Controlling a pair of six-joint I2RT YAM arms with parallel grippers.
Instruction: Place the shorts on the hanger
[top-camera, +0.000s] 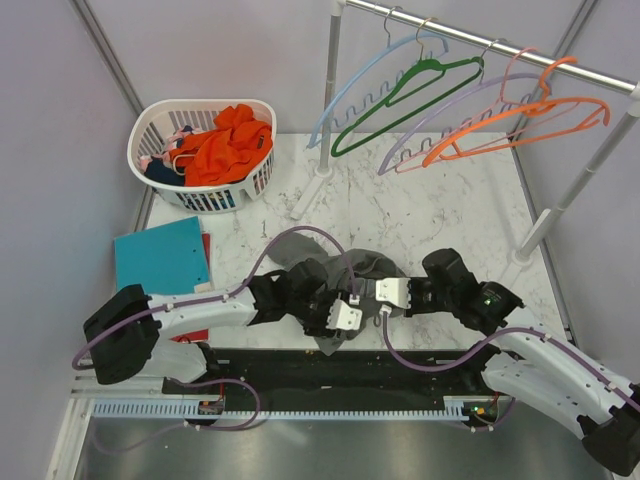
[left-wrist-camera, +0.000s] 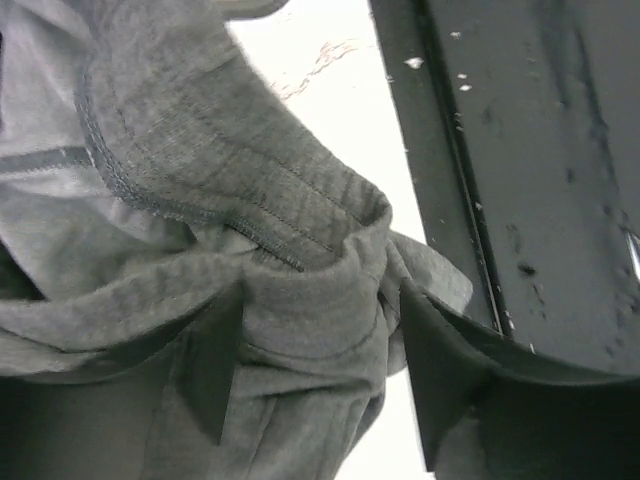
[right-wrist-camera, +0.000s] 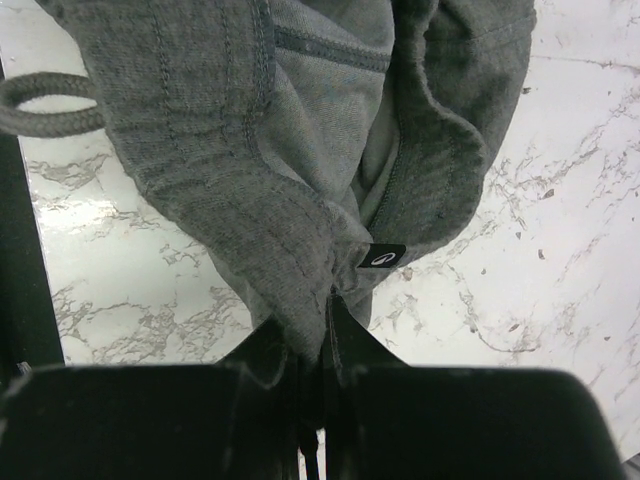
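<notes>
Top external view: the shorts (top-camera: 372, 266) lie in a dark grey heap at the lower centre of the frame, on the marble table (top-camera: 440, 210) just ahead of the arms' bases. Both claws are at the heap's near edge — the left gripper (top-camera: 346, 318) reaching in from the lower left, the right gripper (top-camera: 388, 296) from the right. The hanger (top-camera: 418, 38) hangs from the rail (top-camera: 560, 62) at the upper right of the frame, well apart from the cloth and untouched. In the right wrist view the fingers (right-wrist-camera: 350, 345) are pressed together on a seamed edge of the shorts, just below a small black label (right-wrist-camera: 382, 257). The fabric spreads up the frame over the marble, and the drawstring (right-wrist-camera: 45, 105) loops at the upper left. In the left wrist view the fingers stand apart with a thick fold of stitched hem bunched between them; whether the pads bear on it cannot be told. The cloth looks light, soft and limp — it will likely sag and fold wherever it is not held, though a firm pinch should keep it from slipping. The doubled, stitched waistband or hem offers the surest purchase. Two holds set well apart along one edge would probably spread the shorts wide enough to drape over the hanger's lower bar.
</notes>
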